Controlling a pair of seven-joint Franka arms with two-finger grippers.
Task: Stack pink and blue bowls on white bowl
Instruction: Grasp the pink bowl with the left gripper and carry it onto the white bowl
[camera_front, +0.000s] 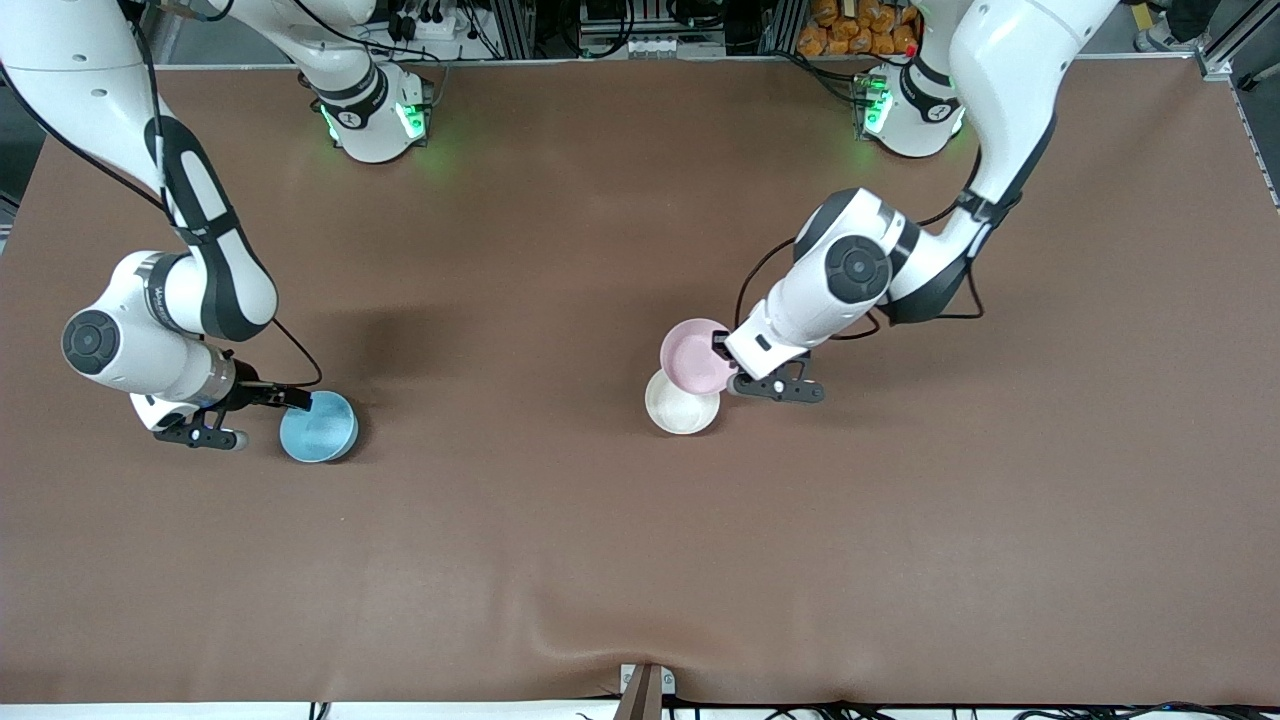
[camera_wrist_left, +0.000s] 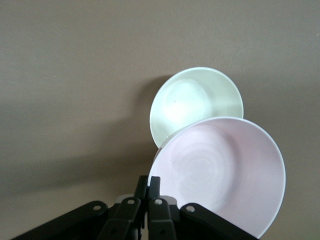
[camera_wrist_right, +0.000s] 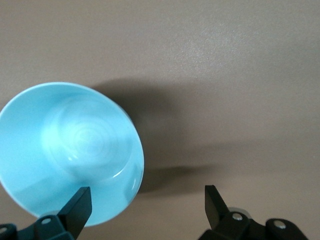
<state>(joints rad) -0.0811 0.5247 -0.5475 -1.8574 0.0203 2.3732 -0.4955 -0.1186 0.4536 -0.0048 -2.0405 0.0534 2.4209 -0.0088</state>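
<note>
Pink is the colour in play in the front view: the left gripper (camera_front: 722, 352) is pinching the rim of the pink bowl (camera_front: 694, 355) and holds it up over the white bowl (camera_front: 682, 403), which rests mid-counter. The pink one sits off-centre, overlapping only the white bowl's edge that lies farther from the front camera. Released here, it would likely catch the rim and tip off onto the brown counter (camera_front: 620, 560). Toward the right arm's end, the right gripper (camera_front: 262, 415) is at the blue bowl (camera_front: 318, 426).

Left wrist view: the fingers (camera_wrist_left: 155, 186) are pressed together on the pink bowl (camera_wrist_left: 222, 172) at its rim, a thin hold on glossy plastic, so I judge a slip or swing possible. The white bowl (camera_wrist_left: 192, 102) lies below, only partly covered.

Right wrist view: the fingers (camera_wrist_right: 80, 206) are spread, one tip over the inside of the blue bowl (camera_wrist_right: 67, 150) and the other outside it. Descending carelessly could shove the light bowl.
</note>
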